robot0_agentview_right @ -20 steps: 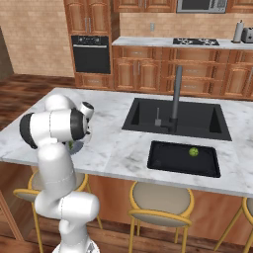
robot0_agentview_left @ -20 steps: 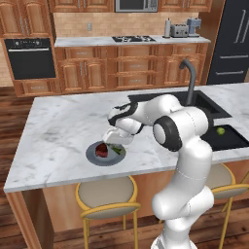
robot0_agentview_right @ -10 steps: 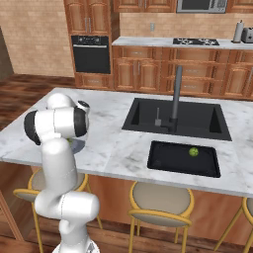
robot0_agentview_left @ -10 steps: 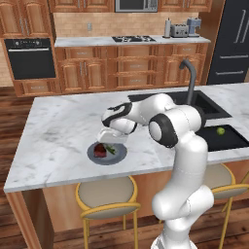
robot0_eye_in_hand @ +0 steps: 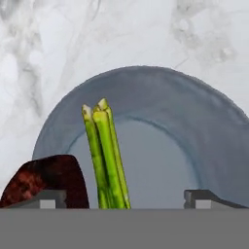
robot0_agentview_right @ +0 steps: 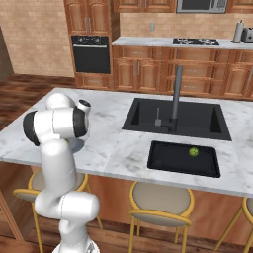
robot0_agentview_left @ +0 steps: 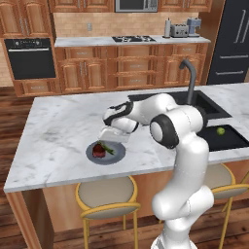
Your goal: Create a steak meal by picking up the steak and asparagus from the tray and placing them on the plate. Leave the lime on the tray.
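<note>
Marble island counter (robot0_agentview_left: pixel 58 126): asparagus (robot0_eye_in_hand: pixel 106 155) lies on the plate (robot0_eye_in_hand: pixel 204 126) beside the steak (robot0_eye_in_hand: pixel 48 181), gripper (robot0_eye_in_hand: pixel 125 197) jaws spread, so I'd lift straight up

The scene is lit evenly and softly throughout, with no glare. A faint shadow is cast under the plate (robot0_agentview_left: pixel 105 153) at left centre of the left base view. Both base views are rendered coarse and slightly soft. In the hand view, the asparagus (robot0_eye_in_hand: pixel 105 155) is shown sharp, without edge distortion.
</note>
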